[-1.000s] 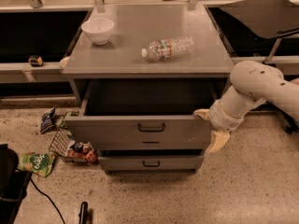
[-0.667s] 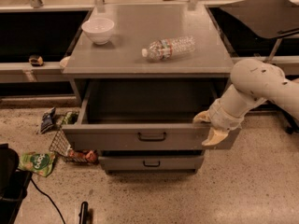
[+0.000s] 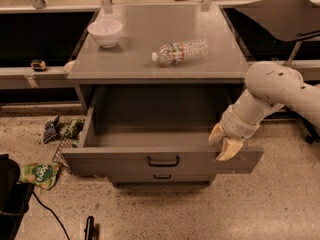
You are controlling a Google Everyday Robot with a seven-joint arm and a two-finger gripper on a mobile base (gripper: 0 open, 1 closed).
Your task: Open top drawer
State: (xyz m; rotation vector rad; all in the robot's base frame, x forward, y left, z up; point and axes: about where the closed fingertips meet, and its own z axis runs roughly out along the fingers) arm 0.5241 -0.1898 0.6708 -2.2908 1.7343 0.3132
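The top drawer (image 3: 125,160) of the grey metal cabinet stands pulled far out, its inside bare, with a black bar handle (image 3: 163,161) at the middle of its flat front panel. My gripper (image 3: 223,143) on the white arm is at the right end of the front panel. Its cream fingers (image 3: 230,149) straddle the panel's top edge, one inside the drawer and one on the front. A shorter lower drawer (image 3: 161,178) with a smaller handle shows just beneath it, closed.
On the cabinet top (image 3: 150,66) lie a white bowl (image 3: 105,32) and a plastic water bottle (image 3: 181,51) on its side. Snack bags (image 3: 42,173) and a wire rack (image 3: 64,149) lie on the floor at left. A black cable and object (image 3: 12,194) sit at lower left. A dark tray stand (image 3: 285,16) is at right.
The top drawer has slid further out toward the camera. My gripper has hardly moved, staying at the panel's right end.
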